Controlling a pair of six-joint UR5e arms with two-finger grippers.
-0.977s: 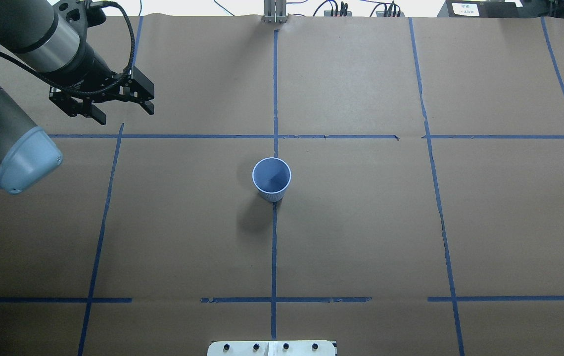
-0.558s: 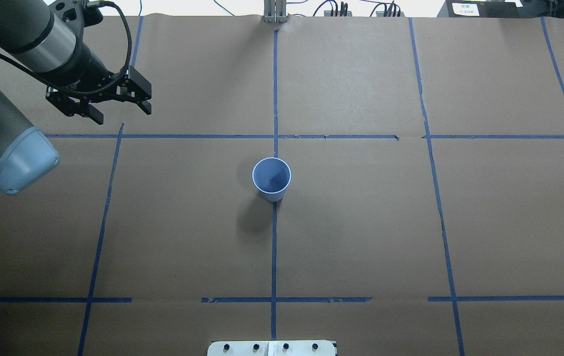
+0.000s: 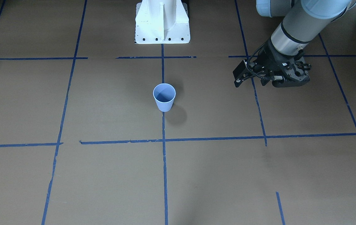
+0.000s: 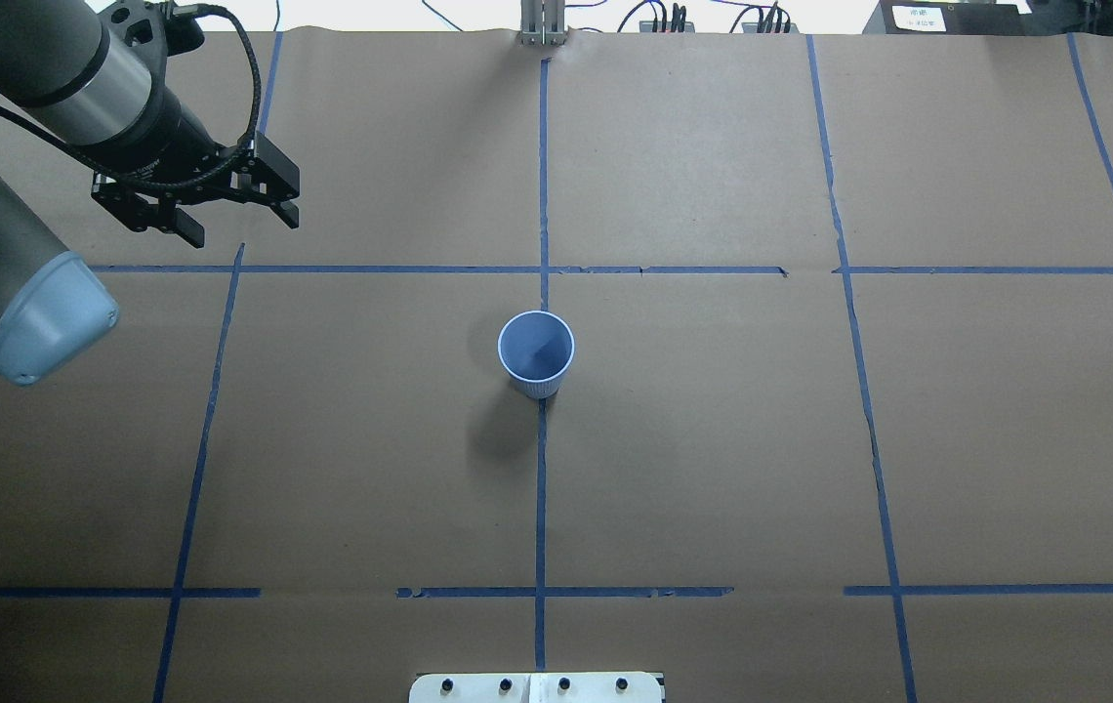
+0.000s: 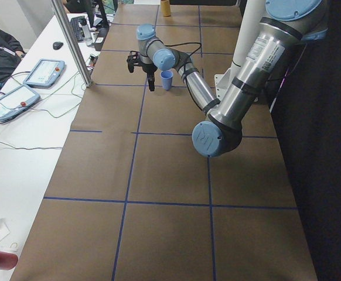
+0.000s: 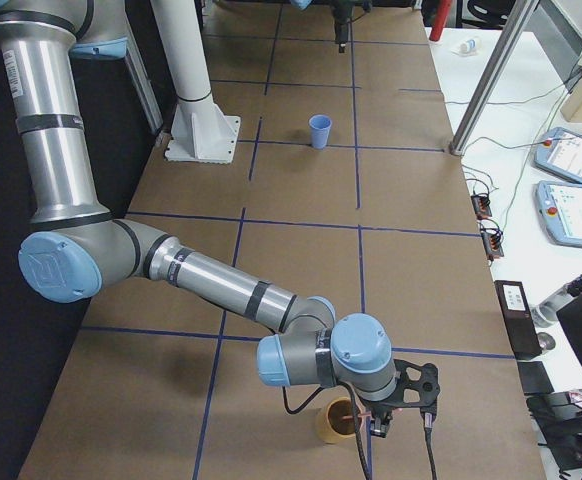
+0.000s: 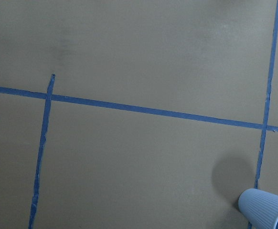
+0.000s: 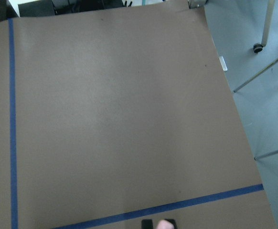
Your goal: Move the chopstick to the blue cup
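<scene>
Picking stage, by my read: nothing has reached the blue cup [image 4: 536, 351] yet. It stands upright and looks empty at the middle of the counter [image 4: 713, 439], on the centre tape line.

Right tool [image 8: 160, 223] is off at the counter's far right end, out of both the overhead and front views. The right side view shows it low over a tan cup [image 6: 331, 428]. In its wrist view a pink tip, the chopstick [image 8: 164, 224], sits between the two dark fingertips, so the tool looks clenched on it. The view is cropped at the bottom edge, so I'm not fully sure. Whether the stick is lifted clear of the tan cup, can't tell.

Left tool [image 4: 242, 225] hangs released and empty over the far-left part of the counter, well apart from the blue cup.

Left to do, as I judge it: raise the chopstick, carry it across to the centre, and drop it into the blue cup.
</scene>
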